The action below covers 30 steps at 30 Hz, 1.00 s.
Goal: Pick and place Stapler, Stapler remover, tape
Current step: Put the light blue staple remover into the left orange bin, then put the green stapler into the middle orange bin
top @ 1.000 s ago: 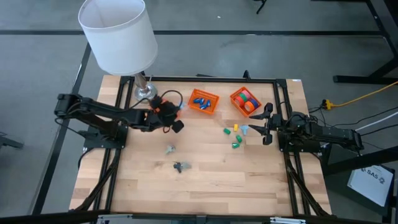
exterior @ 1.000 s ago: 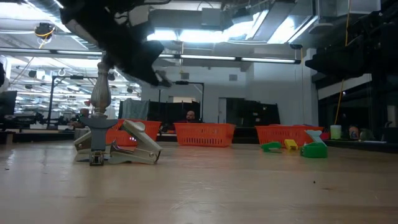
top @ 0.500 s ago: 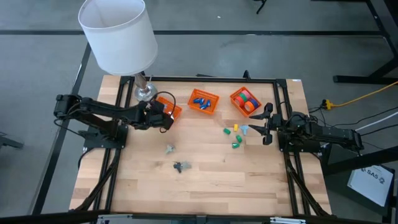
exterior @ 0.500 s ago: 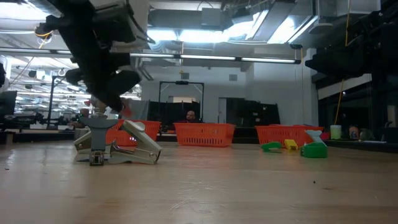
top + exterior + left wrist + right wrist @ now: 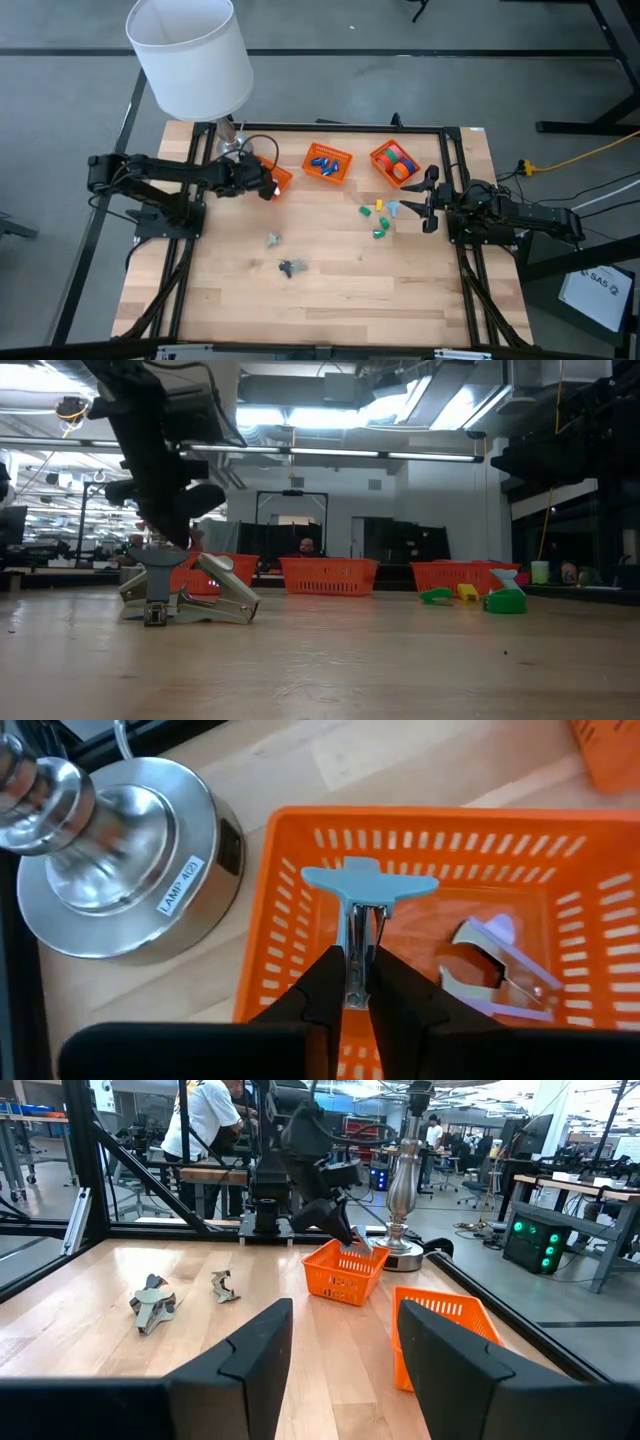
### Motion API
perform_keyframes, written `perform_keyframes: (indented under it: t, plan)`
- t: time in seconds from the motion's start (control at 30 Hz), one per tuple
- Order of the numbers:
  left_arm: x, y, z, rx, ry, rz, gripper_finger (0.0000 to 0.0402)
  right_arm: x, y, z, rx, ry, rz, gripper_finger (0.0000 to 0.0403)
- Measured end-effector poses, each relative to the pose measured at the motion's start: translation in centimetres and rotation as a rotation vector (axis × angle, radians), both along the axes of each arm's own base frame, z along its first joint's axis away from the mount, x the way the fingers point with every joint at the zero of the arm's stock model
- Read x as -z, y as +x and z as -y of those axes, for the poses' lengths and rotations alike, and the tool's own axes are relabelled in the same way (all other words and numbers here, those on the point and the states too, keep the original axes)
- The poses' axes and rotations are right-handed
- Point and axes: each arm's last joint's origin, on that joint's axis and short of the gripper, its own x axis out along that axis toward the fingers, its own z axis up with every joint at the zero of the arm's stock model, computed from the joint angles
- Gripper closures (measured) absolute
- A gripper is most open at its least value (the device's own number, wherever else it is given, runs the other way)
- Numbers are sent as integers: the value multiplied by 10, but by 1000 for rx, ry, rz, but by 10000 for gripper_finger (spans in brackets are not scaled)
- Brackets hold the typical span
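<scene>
My left gripper (image 5: 268, 187) hangs over the left orange basket (image 5: 278, 178), shut on a stapler remover with a light blue handle (image 5: 368, 884). A second stapler remover (image 5: 497, 970) lies on the basket's floor. Two small grey metal pieces (image 5: 273, 239) (image 5: 291, 267) lie on the table's middle; in the low view one (image 5: 222, 598) looks like a stapler. Small green, yellow and light blue plastic pieces lie loose at centre right, and tape rolls sit in the right basket (image 5: 393, 161). My right gripper (image 5: 427, 200) waits open at the table's right. My left gripper pinches the stapler remover's metal part (image 5: 358, 952) between its two fingers. The fingers slant down from the table's left side. The blue handle end (image 5: 370, 882) points away from the fingers, over the inside of the basket. Whether it touches the basket, I cannot tell.
A lamp with a white shade (image 5: 190, 55) stands on a silver base (image 5: 110, 870) right beside the left basket. A middle orange basket (image 5: 328, 163) holds blue pieces. A black frame (image 5: 455, 190) runs along the table's edges. Bare wood lies toward the near edge.
My left gripper has gone toward the table's left and far edges and down to the left basket, tipping downward and rolling as it went. The stapler remover has travelled with it.
</scene>
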Motion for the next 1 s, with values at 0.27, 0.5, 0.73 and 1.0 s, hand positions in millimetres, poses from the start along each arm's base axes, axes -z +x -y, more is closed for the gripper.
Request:
perform_keyframes:
  t: [0.27,0.5,0.73,1.0]
  plan:
    - [0,-1,-4,-12,1,-6,309,0,0,0,0,0,0,215]
    - [0,-1,-4,-5,2,-9,267,0,0,0,0,0,0,214]
    - [-9,20,-4,193,16,134,244,0,0,0,0,0,0,214]
    - [-35,53,20,557,213,349,252,0,0,0,0,0,0,214]
